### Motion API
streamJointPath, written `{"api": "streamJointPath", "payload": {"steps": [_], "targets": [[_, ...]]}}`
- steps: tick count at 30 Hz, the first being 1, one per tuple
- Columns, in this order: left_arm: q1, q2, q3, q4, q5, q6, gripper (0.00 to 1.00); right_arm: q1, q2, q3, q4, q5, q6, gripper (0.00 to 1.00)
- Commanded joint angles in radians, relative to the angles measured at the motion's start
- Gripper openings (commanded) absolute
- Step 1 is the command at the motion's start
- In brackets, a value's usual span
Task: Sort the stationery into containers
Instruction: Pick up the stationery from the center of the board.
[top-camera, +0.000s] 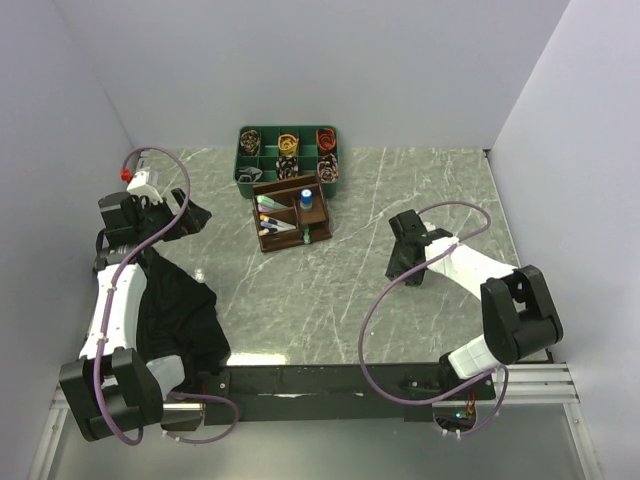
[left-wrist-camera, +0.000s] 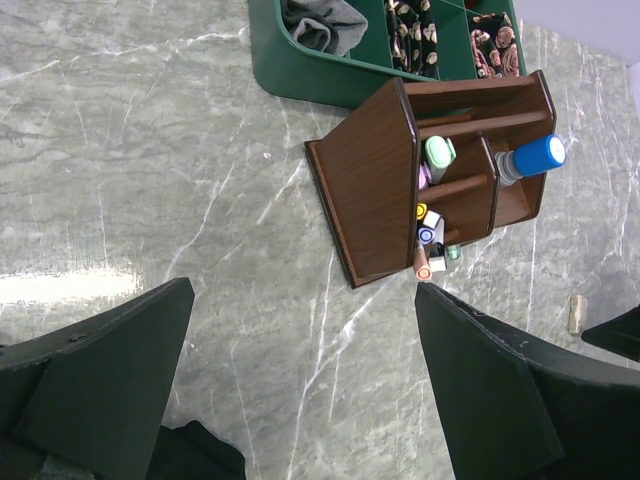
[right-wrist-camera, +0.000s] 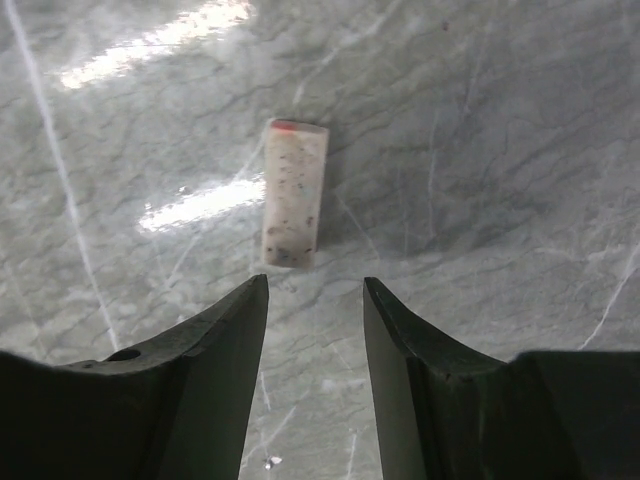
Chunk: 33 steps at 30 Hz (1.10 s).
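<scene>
The dark brown organiser stands at the table's middle back and also shows in the left wrist view. It holds a blue-capped cylinder, a mint-green item and several pens. A small white speckled block with a red far edge lies flat on the table, just ahead of my right gripper, which is open and empty. The block also shows small in the left wrist view. My left gripper is wide open and empty, to the left of the organiser.
A green divided tray with rolled fabric items stands right behind the organiser. A black cloth lies beside and under the left arm. My right gripper hangs over the table's right half. White walls enclose the table.
</scene>
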Motion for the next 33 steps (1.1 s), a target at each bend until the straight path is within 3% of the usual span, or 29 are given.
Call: {"api": "streamJointPath", "payload": {"steps": [1,13,15,21,29,30,32,33], "targets": [[-0.003,0.001,0.033,0.029,-0.005,-0.008,1.00,-0.018,0.021,-0.018,0.063,0.020,0.029,0.49],[0.002,0.015,0.020,0.040,0.000,-0.010,1.00,-0.030,0.130,0.076,0.112,0.008,0.011,0.43],[0.003,0.014,0.019,0.040,0.001,-0.011,0.99,-0.029,0.141,0.085,0.114,0.003,0.014,0.35],[0.005,0.021,0.023,0.040,0.001,-0.008,1.00,-0.023,0.169,0.113,0.085,0.001,0.014,0.22],[0.005,0.026,0.007,0.077,0.013,-0.028,0.99,0.019,0.110,0.111,0.023,0.021,0.024,0.34],[0.007,0.026,0.002,0.082,0.016,-0.033,0.99,0.020,0.103,0.107,0.028,0.017,0.021,0.28],[0.005,0.021,-0.003,0.086,0.018,-0.034,0.99,0.022,0.101,0.096,0.045,-0.009,0.009,0.00],[0.005,0.020,-0.003,0.088,0.020,-0.034,0.99,0.025,0.098,0.097,0.052,-0.021,-0.014,0.00]]}}
